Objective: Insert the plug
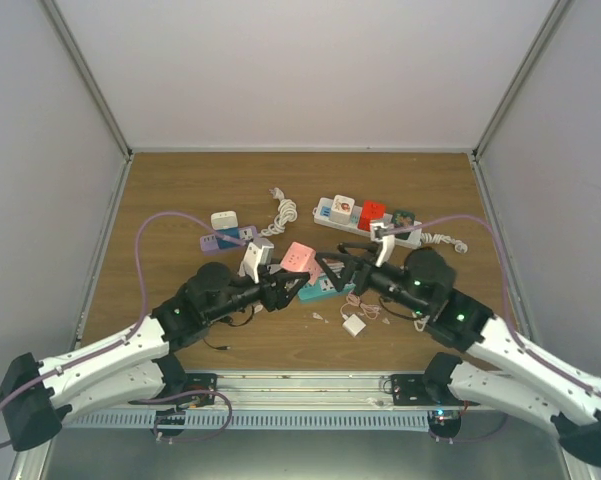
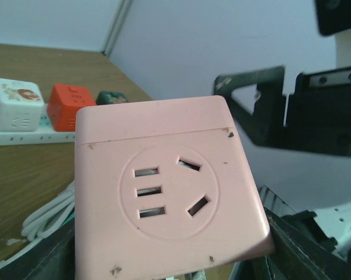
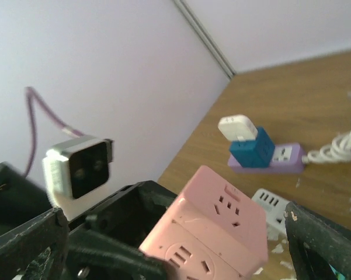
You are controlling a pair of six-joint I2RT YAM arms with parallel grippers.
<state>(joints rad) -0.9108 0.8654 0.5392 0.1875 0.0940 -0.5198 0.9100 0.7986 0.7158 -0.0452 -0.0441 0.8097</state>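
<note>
- Status: my left jaws are closed on the pink cube-shaped plastic socket adapter (image 1: 298, 260). They hold it clear of the brown wooden tabletop (image 1: 180, 190) near the middle, with its round five-hole face toward the left wrist camera.
- My right jaws are spread wide with nothing in them, just beside the pink cube on its right.
- I see no prongs in any view, so I judge they sit on a face turned away. I want to confirm that before I lower anything.
- Three strips are candidates:
  - The teal power strip (image 1: 323, 291) lies directly under the cube.
  - The long white power strip (image 1: 380, 228) lies further back, with cubes already seated in it.
  - The purple power strip (image 1: 220, 242) is to the left.
  - I cannot tell which is meant, but the teal one is nearest.
- To seat it well, I square the cube's edges to the strip, hold it level and come straight down. I press only once the prongs find their slots, because a tilted entry will likely jam.
- The strip looks light and may slide or lift, so I would use my right jaws to pin it.
- The two arms are close together, and I am moving both at once.
- The small white loose plug (image 1: 353, 324) and its thin cable lie near, and I steer around them.
</note>
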